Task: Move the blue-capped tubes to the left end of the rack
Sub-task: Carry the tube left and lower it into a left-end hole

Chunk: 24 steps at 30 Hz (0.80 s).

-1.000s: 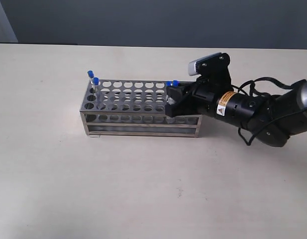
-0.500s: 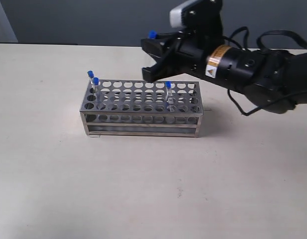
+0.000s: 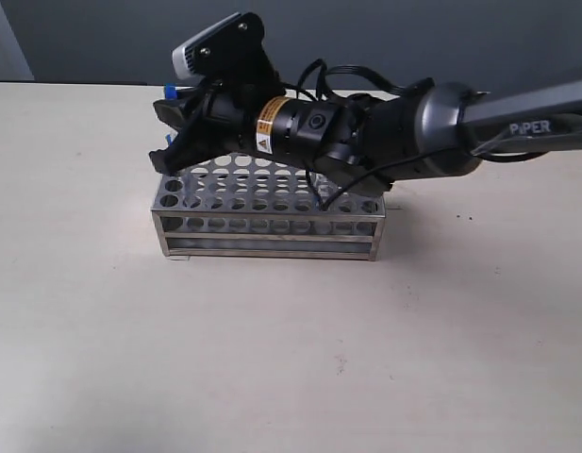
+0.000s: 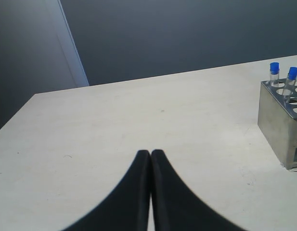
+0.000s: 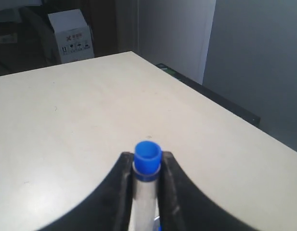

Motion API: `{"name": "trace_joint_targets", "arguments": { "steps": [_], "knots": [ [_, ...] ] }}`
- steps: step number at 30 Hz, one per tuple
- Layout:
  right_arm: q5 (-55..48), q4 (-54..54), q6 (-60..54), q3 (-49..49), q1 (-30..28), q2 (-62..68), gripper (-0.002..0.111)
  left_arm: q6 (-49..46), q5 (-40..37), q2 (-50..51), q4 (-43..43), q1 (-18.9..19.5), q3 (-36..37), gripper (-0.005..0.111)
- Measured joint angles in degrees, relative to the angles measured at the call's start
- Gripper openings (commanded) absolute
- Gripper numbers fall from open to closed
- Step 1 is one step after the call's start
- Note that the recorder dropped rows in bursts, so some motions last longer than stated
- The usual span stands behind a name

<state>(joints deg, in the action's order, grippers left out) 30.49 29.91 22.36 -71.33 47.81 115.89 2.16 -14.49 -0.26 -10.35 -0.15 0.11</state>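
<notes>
The steel rack (image 3: 272,215) stands in the middle of the table. My right gripper (image 3: 174,130) has reached across and hangs over the rack's left end, shut on a blue-capped tube (image 5: 148,156) whose cap pokes out between the fingers (image 5: 123,178). That cap (image 3: 171,92) shows just above the gripper in the exterior view. Two more blue-capped tubes (image 4: 274,71) (image 4: 292,77) stand in the rack's left end (image 4: 276,120); the gripper hides all but a bit of one blue cap in the exterior view. My left gripper (image 4: 150,153) is shut and empty, off to the left of the rack and low over the table.
The right arm (image 3: 394,132) stretches over the rack's back rows and hides any tubes there. A white cardboard box (image 5: 71,36) stands beyond the table's far edge. Bare tabletop (image 3: 272,349) lies in front of the rack.
My right gripper lifted a blue-capped tube out of the rack's right end, carried it up and leftward, and now holds it over the left end.
</notes>
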Motion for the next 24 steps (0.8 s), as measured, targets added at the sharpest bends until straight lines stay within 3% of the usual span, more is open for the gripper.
{"name": "trace_joint_targets", "arguments": {
  "steps": [16, 17, 24],
  "knots": [
    [1.2, 2.5, 5.7, -1.3, 0.4, 7.7, -0.001, 0.0, 0.0, 0.0, 0.0, 0.0, 0.0, 0.0],
    [1.8, 2.5, 5.7, -1.6, 0.4, 8.4, 0.001, 0.0, 0.0, 0.0, 0.0, 0.0, 0.0, 0.0],
    [1.9, 3.5, 6.5, -1.8, 0.4, 9.7, 0.041, 0.0, 0.0, 0.0, 0.0, 0.0, 0.0, 0.0]
  ]
}}
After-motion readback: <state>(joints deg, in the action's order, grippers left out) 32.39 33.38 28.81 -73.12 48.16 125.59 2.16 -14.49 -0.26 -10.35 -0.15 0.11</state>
